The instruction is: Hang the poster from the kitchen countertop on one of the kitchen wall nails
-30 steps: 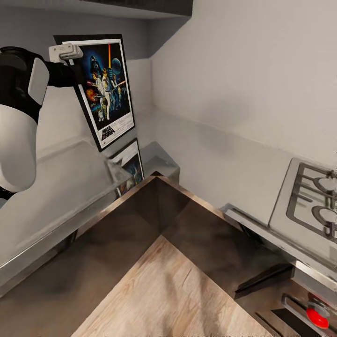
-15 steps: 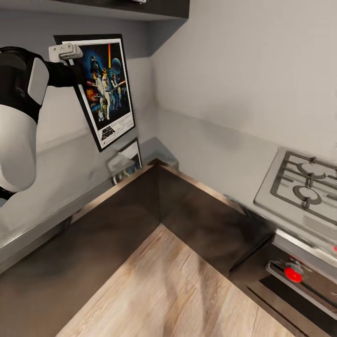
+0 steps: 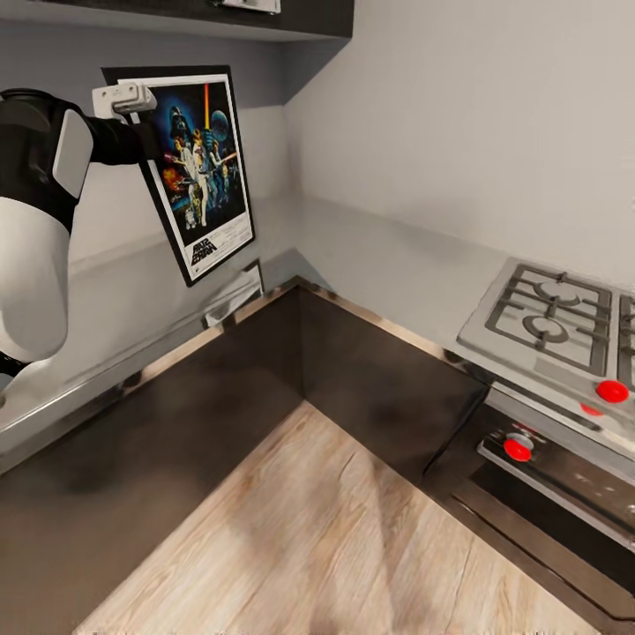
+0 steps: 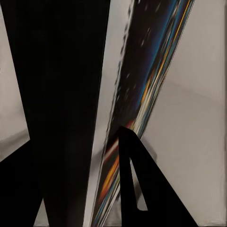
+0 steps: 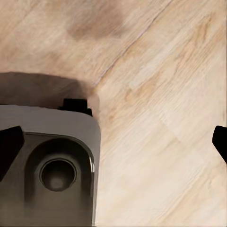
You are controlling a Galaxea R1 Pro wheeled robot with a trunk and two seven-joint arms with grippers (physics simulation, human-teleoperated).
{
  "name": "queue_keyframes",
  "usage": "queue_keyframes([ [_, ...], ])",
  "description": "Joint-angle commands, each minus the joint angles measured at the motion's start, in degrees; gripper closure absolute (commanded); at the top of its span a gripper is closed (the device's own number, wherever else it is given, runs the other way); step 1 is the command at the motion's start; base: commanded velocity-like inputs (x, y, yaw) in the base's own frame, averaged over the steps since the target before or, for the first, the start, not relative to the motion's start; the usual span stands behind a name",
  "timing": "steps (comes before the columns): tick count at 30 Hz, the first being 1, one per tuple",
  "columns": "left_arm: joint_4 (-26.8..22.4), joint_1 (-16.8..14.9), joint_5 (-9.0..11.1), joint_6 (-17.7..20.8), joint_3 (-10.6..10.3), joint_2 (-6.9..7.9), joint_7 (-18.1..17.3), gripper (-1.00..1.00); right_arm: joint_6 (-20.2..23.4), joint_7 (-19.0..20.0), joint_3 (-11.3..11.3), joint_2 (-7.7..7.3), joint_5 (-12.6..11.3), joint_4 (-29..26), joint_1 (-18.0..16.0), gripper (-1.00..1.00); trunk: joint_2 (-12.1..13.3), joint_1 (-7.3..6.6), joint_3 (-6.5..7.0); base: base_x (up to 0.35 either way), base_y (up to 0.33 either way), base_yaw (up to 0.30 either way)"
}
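Poster position: poster (image 3: 201, 172) is lifted clear of the kitchen countertop (image 3: 370, 256), up in the air near the corner where the two grey walls meet, with its reflection on the worktop below.
Grip: my left gripper (image 3: 132, 106) is clamped on the poster's upper left edge; in the left wrist view one dark finger (image 4: 61, 118) lies on one face and the other finger on the printed face, with the thin panel (image 4: 142, 94) edge-on between them.
Why held this way: I judge that an edge pinch up near the top lets the frame hang below the grip, keeps the picture face free, and leaves the top edge open for a nail.
Facing: printed side faces out toward my head camera, back toward the left wall.
Long axis: close to upright, tilted a little, the top leaning toward my arm and the bottom corner swung out over the worktop.
Lettering: title block sits at the lower end, so it is right way up.
Right gripper: jaws spread apart with nothing between them, fingertips at the frame's edges in the right wrist view, over the wooden floor (image 5: 156, 94) and part of my base (image 5: 47, 165).
Nails: I cannot pick out any nail head on the walls from these views.
Nearby: hob (image 3: 547, 322) with red knobs sits well apart to the right.
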Motion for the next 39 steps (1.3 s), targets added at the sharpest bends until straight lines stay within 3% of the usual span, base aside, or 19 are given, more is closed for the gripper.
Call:
queue_keyframes([
  [1,0.0,0.0,0.1,0.3,0.2,-0.02,-0.2,1.00,1.2,-0.3,0.0,0.04,0.5,-1.9,-0.2,-1.00,0.0,-0.02,-0.04,-0.167,0.000,0.000],
  [5,0.0,0.0,0.1,0.4,0.2,0.00,-0.2,1.00,12.7,-0.3,0.2,0.32,0.5,-17.0,-0.6,-1.00,0.0,-0.02,-0.04,-0.094,0.000,0.000],
  [11,-0.1,0.0,0.1,0.4,0.2,0.00,-0.3,1.00,18.8,-0.2,0.3,1.85,0.3,-29.1,-0.3,-1.00,0.0,-0.02,-0.04,-0.250,0.000,0.000],
  [29,-0.2,0.0,0.1,0.5,0.2,0.00,-0.5,1.00,19.2,-0.2,0.1,2.15,0.4,-30.4,-0.2,-1.00,0.0,-0.02,-0.04,-0.340,0.000,0.000],
  [39,-0.7,0.0,0.1,0.5,0.1,-0.37,-3.0,1.00,19.1,-0.2,0.1,2.14,0.4,-30.3,-0.2,-1.00,0.0,-0.02,-0.04,-0.345,0.000,0.000],
])
